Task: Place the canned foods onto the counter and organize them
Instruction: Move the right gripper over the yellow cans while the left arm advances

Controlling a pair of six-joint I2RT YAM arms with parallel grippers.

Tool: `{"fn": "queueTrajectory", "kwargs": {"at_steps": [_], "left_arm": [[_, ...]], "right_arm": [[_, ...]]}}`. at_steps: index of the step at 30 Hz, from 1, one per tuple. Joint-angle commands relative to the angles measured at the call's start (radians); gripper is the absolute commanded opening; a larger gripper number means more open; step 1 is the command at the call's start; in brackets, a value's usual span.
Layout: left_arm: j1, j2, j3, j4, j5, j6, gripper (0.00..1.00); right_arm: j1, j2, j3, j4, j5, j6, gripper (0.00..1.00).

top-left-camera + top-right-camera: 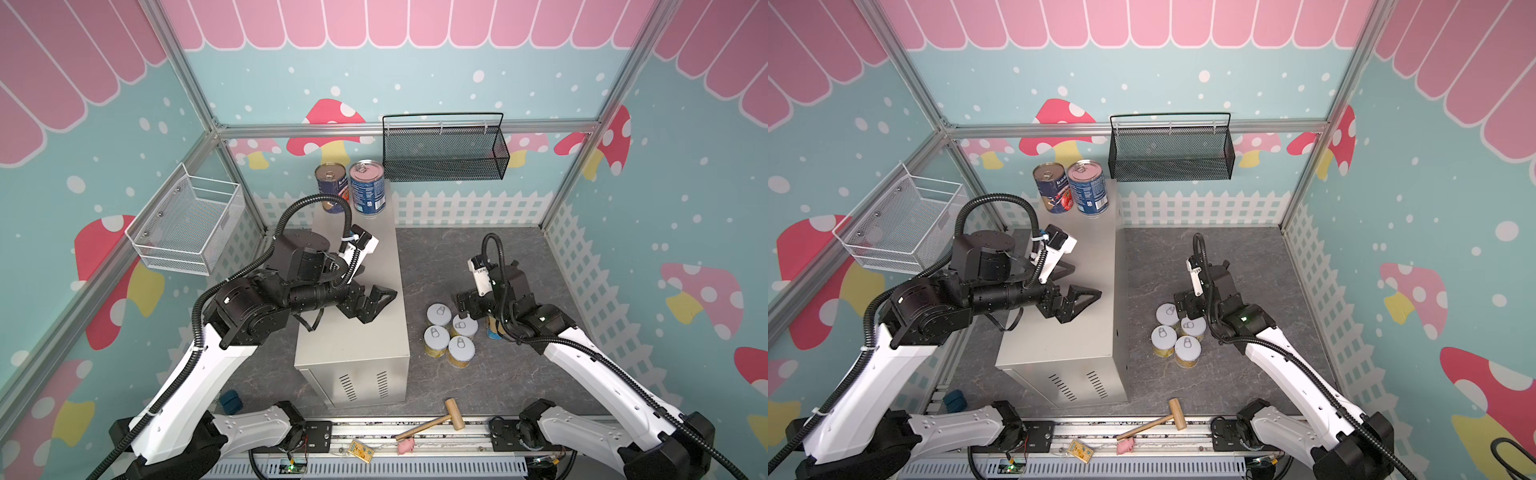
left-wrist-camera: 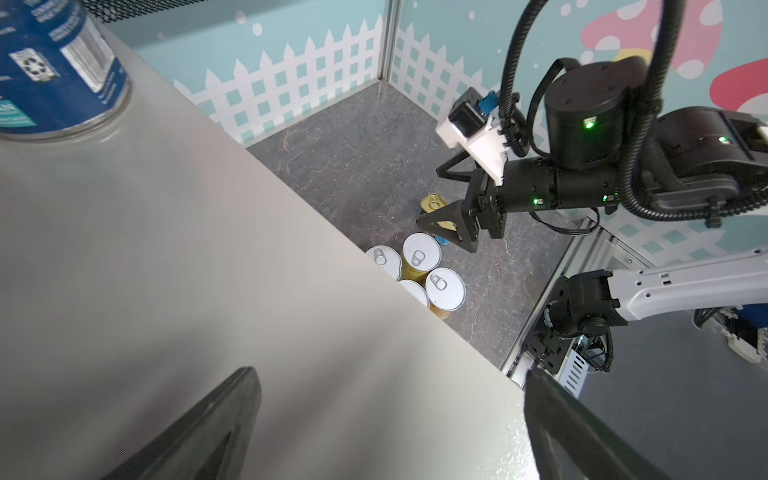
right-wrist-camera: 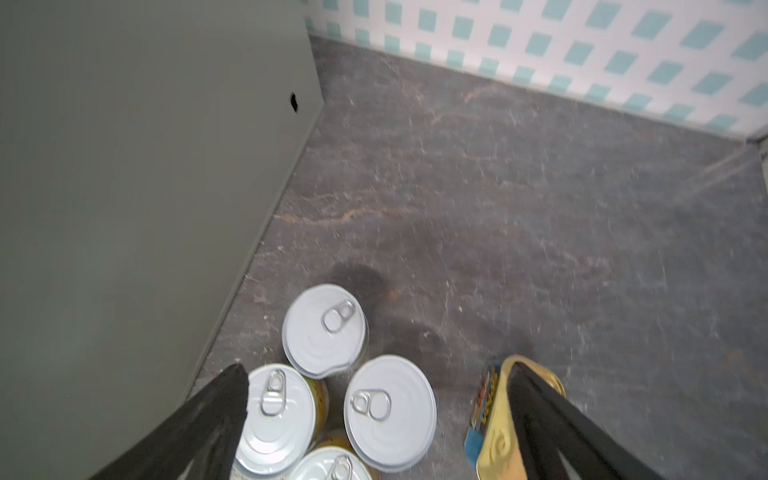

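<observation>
Choosing one tin is the first thing to get right here. The right hand (image 3: 376,372) hangs released, jaws wide and holding nothing, above the tins on the dark surface (image 1: 457,257). One finger sits over the edge of a short yellow-label can (image 3: 274,415), the other over the gold top of the SPAM tin (image 3: 496,436). A straight descent from here would likely land on both.

I would shift toward the SPAM tin, which stands just apart from the cluster with free sides. Centre the jaws across it and lower until the fingers reach well down its walls before closing. The four short cans (image 1: 460,348) touch one another beneath the hand, so a finger pushed between them may topple a neighbour. Take those from the outer edge of the cluster.

The left hand (image 1: 382,305) is likewise released and empty, hovering over the middle of the beige surface (image 1: 357,340). Beyond it, at the far end, two tall blue cans (image 1: 368,187) stand upright side by side. Set each new tin upright beside those, on a carrying path clear of the left hand.
</observation>
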Motion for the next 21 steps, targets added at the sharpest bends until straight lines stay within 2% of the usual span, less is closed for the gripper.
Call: {"fn": "queueTrajectory", "kwargs": {"at_steps": [1, 5, 11, 21], "left_arm": [[-0.043, 0.003, 0.019, 0.006, -0.049, -0.014, 0.99], [-0.082, 0.003, 0.011, 0.025, -0.065, -0.034, 0.99], [-0.134, 0.021, 0.022, 0.031, -0.082, -0.047, 0.99], [-0.157, 0.017, 0.026, 0.031, -0.105, -0.041, 0.99]], "right_arm": [[-0.018, -0.041, -0.077, -0.049, -0.005, 0.074, 0.97], [-0.019, -0.08, -0.16, -0.025, -0.046, 0.089, 0.97], [-0.02, -0.081, -0.224, 0.008, -0.083, 0.09, 0.87], [-0.02, 0.001, -0.233, 0.046, -0.101, 0.077, 0.87]]}}
